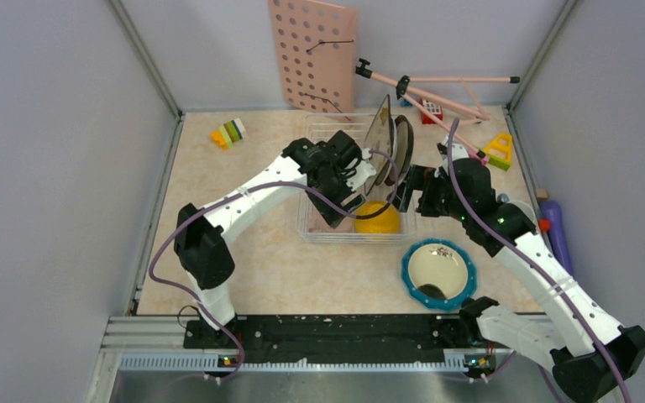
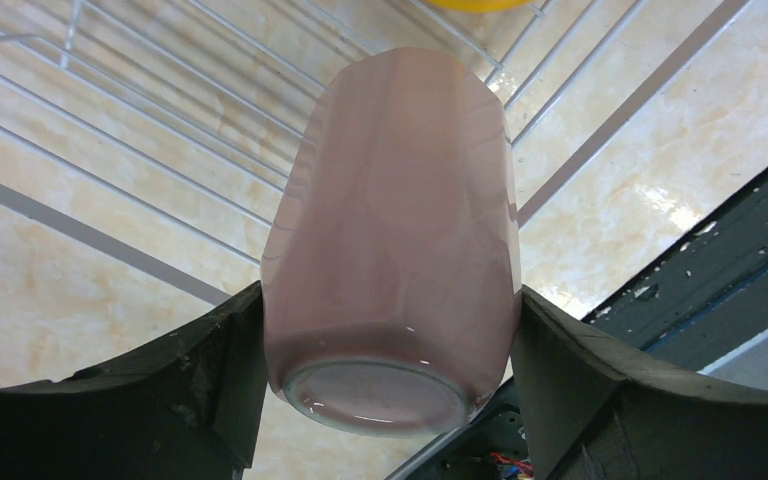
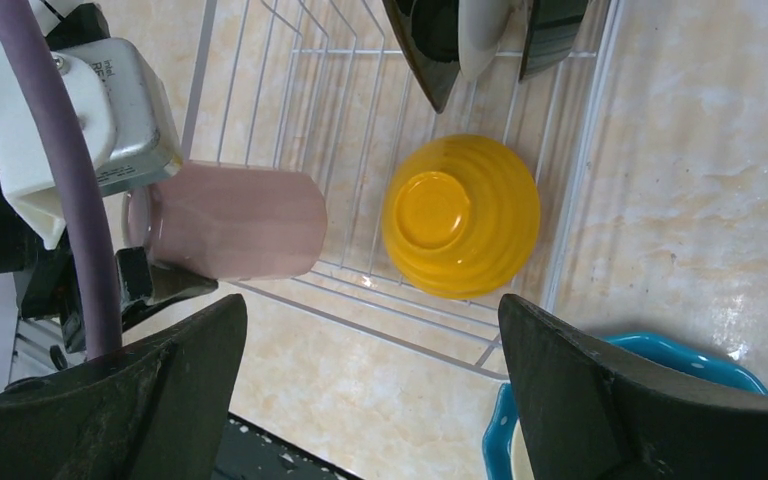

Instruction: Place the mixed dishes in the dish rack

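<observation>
Left wrist view first: the pink cup (image 2: 395, 230) fills my screen, lying on its side with its base toward the lens. The left pincer (image 2: 388, 300) is clamped on it, one dark finger pressed against each flank near the base. White wires of the dish rack (image 2: 160, 110) run beneath the cup, and I cannot tell whether it touches them.

From the top view I see the cup in the near left part of the rack, under the left wrist. The yellow-orange bowl (image 3: 460, 215) sits upside down in the rack's near right corner, beside the cup but apart from it. At the far right end of the rack three plates stand on edge. One is a square plate (image 1: 380, 134), and a round plate (image 1: 404, 144) stands just to its right.

The right pincer (image 3: 372, 310) has its jaws wide apart with nothing between them. In its own view it hangs above the rack's near edge, with the cup on one side and the bowl on the other. The top view puts it at the rack's right side, close to the plates.

Outside the rack, the teal dish (image 1: 438, 273) with a cream inside rests on the bench (image 1: 252, 252), just off the near right corner and beside the right arm. Farther out, a pink pegboard (image 1: 312, 54) leans at the back wall. Toy blocks (image 1: 229, 133) lie near the far left corner, and a purple cylinder (image 1: 558, 231) lies along the right edge.
</observation>
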